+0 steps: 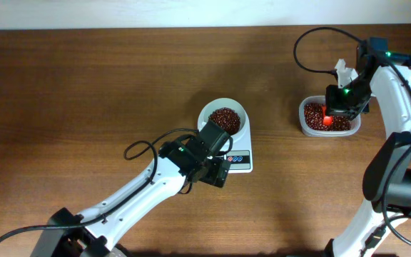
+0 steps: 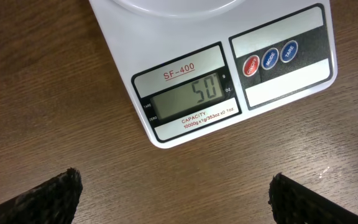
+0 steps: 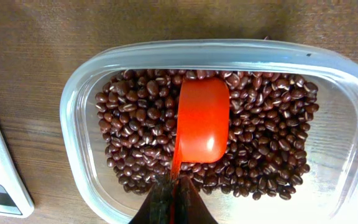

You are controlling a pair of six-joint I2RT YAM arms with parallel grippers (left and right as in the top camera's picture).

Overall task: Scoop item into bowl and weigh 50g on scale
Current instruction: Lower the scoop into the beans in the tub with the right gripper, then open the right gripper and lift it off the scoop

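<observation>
**Brown wood table, scale showing 50**

Brown wood-grain table (image 1: 84,86) all around, nothing fancy. Near the middle sits the white scale (image 1: 242,158) with the round white bowl (image 1: 240,108) on top of it. A heap of the dark red-brown beans (image 1: 225,119) is in the bowl.

My left gripper (image 2: 176,183) hangs over the table just in front of the scale. Its fingers are wide apart with nothing between them; you only see the two black tips in the bottom corners of the left wrist view. From there the display (image 2: 188,96) is dead clear: it reads 50, with "SF-400" printed above it. To its right are the buttons (image 2: 270,59), one red and two blue. The bowl's edge just peeks in at the top of that view.

Off to the right side of the table, well apart from the scale, is the clear plastic tub (image 3: 92,62), its floor covered in more of the same beans. My right gripper (image 3: 174,202) is above it, fingers pinched together on the thin handle of the orange-red scoop (image 3: 202,118). The scoop head lies on the beans about mid-tub. Can't really tell from the wrist view whether it's facing up or down, it's just a smooth orange face. A corner of the scale shows at the left edge of that view.
</observation>
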